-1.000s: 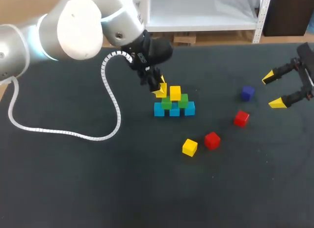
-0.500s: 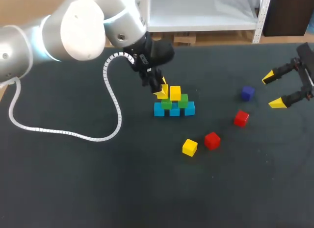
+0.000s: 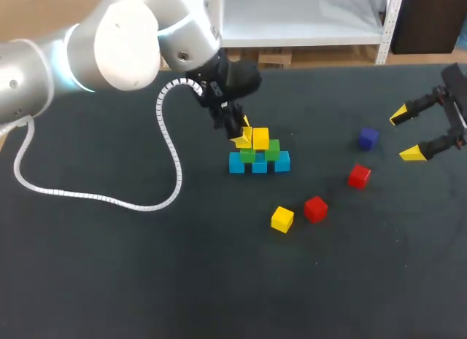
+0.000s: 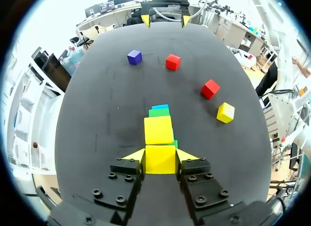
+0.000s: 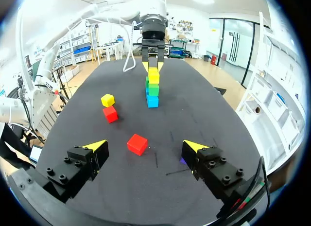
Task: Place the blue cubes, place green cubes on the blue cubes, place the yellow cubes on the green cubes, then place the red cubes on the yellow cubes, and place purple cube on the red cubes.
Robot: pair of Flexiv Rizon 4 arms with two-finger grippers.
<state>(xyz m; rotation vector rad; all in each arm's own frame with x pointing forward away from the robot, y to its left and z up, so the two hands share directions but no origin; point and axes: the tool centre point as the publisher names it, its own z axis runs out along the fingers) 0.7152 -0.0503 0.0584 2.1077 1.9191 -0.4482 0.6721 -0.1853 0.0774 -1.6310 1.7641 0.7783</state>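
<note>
Left hand [image 4: 160, 157] pinches a bright yellow cube [image 4: 160, 163] — flat-faced, crisp-edged — between its tips.

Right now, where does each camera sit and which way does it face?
Head view: above and behind, looking down on the table; left gripper and right gripper show.
Left wrist view: faces the stack; its gripper, shut on a yellow cube, shows.
Right wrist view: faces the stack from the opposite side; its open gripper shows.
Shared: both wrist views show the stack, the other gripper beyond it.
</note>
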